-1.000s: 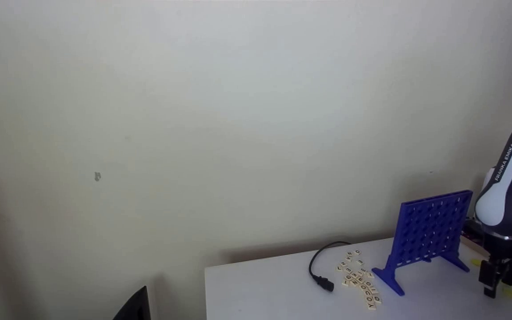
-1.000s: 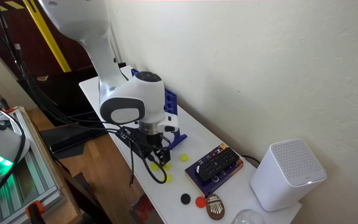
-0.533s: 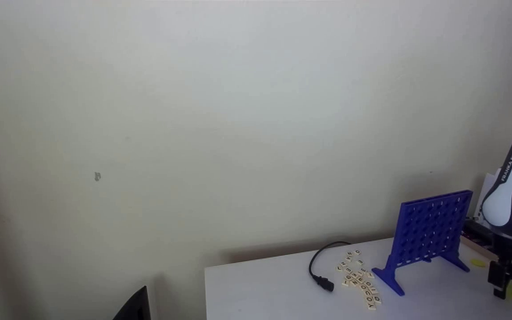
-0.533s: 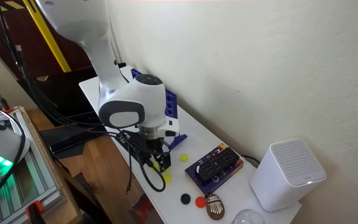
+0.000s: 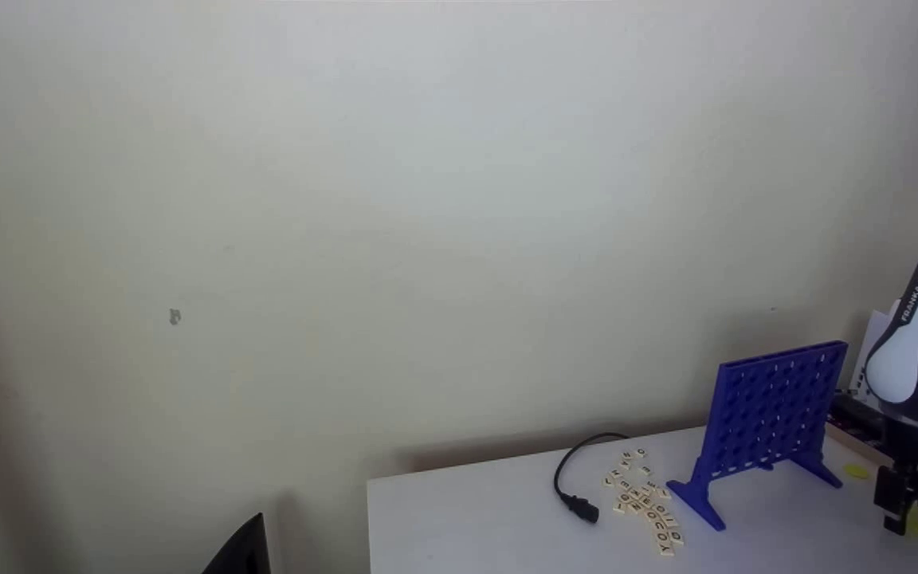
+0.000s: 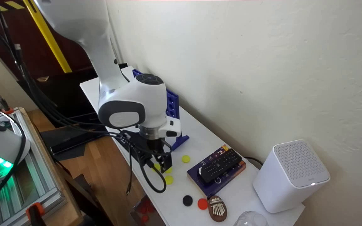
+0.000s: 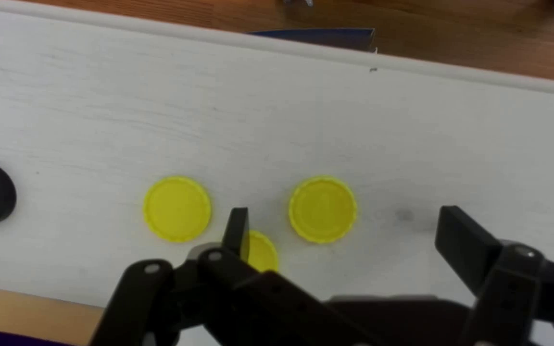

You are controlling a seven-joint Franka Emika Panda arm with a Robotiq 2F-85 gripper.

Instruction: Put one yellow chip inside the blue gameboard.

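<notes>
In an exterior view: board (image 5: 778, 408), upright on the worktop (image 5: 499, 518); right of it, the tool (image 5: 912, 515), unclenched. In the wrist view: yellow chip (image 7: 177, 209) left of the tool; second chip (image 7: 262, 251), partly hidden by a finger (image 7: 237, 230); third chip (image 7: 322, 209), seen between the spread fingers.

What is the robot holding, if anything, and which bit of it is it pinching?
Nothing: the gripper is open, and the yellow chip seen in its gap lies loose on the white table.

a robotics lab, apparently: green-lit robot base (image 6: 2, 142), aluminium rails (image 6: 39, 158), bundled black cables (image 6: 44, 105)
</notes>
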